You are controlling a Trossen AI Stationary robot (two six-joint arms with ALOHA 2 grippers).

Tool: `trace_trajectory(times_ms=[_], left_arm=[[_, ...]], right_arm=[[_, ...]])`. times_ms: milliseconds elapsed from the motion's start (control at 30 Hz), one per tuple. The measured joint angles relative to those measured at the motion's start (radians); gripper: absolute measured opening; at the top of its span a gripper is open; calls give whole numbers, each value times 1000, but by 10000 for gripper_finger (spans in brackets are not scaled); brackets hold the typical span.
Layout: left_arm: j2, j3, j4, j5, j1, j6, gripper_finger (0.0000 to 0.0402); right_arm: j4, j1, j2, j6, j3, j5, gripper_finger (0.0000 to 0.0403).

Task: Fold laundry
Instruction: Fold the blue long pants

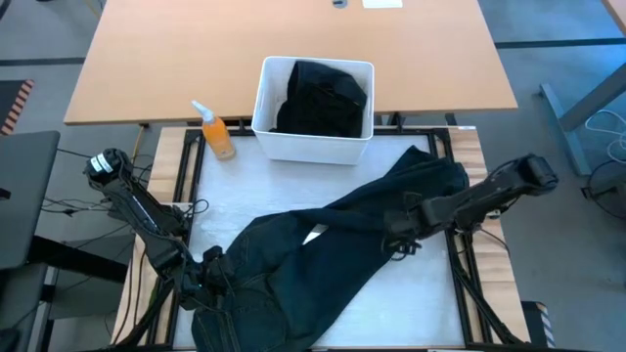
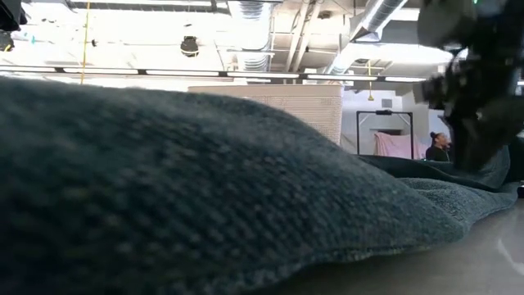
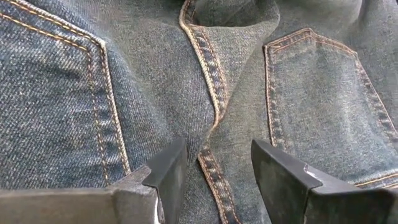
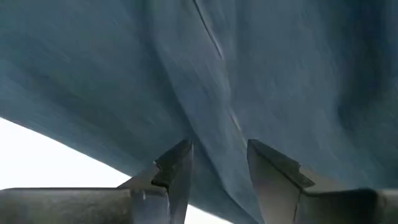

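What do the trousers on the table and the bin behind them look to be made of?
The trousers look like denim: a diagonal twill weave, tan topstitching along the seams and stitched back pockets, matte and slightly faded. The bin looks like white moulded plastic: walls with a fine woven-like grid texture outside, rounded corners, a thin even rim. What the black clothing inside it is made of cannot be told from here.

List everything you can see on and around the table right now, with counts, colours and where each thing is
jeans: one, dark blue, spread diagonally across the white work surface
bin: one, white, at the far edge of the work surface
black clothing: one pile, inside the bin
spray bottle: one, orange, left of the bin
wooden table: one, tan, behind the bin
person: one, far off in the room
left gripper: fingers around the jeans' seat seam
right gripper: fingers at denim fold
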Motion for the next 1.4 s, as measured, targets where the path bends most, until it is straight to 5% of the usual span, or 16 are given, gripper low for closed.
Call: trace_trajectory(times_ms=[300, 533, 767, 933, 1167, 1400], left_arm=[[0, 0, 5, 4, 0, 5, 167], [0, 0, 5, 14, 0, 4, 167], [0, 0, 1, 15, 0, 11, 167], [0, 0, 1, 11, 0, 11, 167], [0, 0, 11, 29, 0, 8, 167], [0, 0, 13, 61, -15, -4, 167]], right_arm=[[45, 8, 177, 71, -21, 99, 164], [-126, 18, 204, 47, 68, 77, 19], [-487, -42, 206, 81, 338, 351, 21], [-513, -201, 207, -36, 498, 507, 19], [-249, -508, 208, -375, 555, 412, 38], [-126, -647, 208, -408, 555, 370, 62]])
